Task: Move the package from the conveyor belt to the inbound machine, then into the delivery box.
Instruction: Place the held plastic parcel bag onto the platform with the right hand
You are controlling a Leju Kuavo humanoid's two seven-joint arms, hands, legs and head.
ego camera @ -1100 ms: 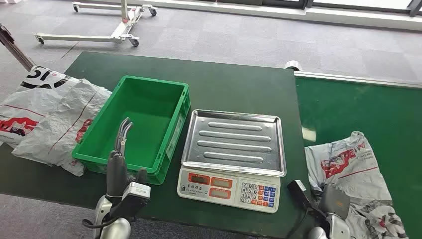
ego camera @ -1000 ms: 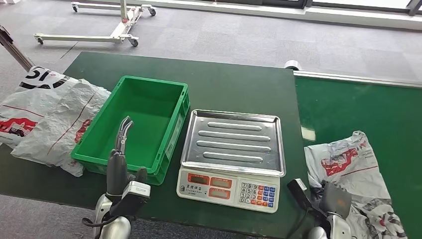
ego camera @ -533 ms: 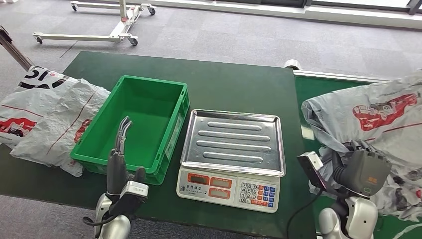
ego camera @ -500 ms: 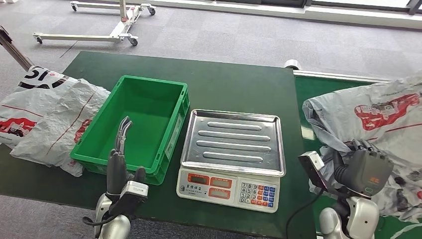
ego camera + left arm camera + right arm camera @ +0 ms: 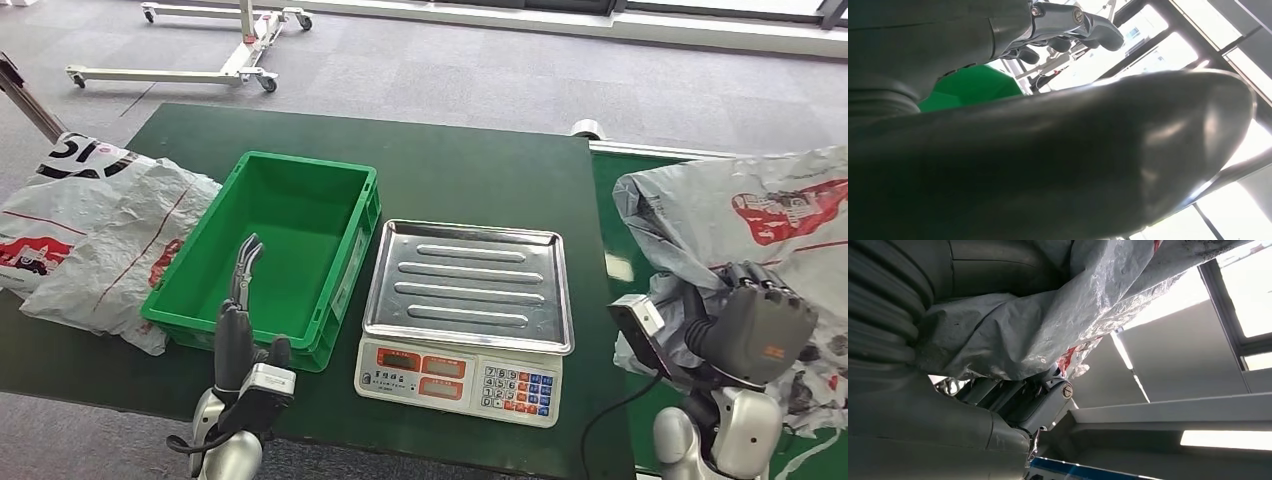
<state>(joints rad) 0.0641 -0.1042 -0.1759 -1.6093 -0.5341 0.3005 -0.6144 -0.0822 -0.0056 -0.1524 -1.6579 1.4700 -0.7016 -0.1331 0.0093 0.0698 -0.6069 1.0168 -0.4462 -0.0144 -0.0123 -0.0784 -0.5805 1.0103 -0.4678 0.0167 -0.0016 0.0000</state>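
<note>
The right hand grips the grey package above the conveyor belt, at 3 o'clock from the scale; the left hand is empty, fingers apart.

Right hand raised, fingers clenched; left hand open, fingers extended

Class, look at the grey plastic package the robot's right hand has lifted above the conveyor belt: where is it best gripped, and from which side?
The package is a limp, crumpled bag, so probably best gripped by a gathered fold at its near lower edge, from below and the robot's side, where the right hand holds it now. The slack film bunches easily there for the fingers.
</note>
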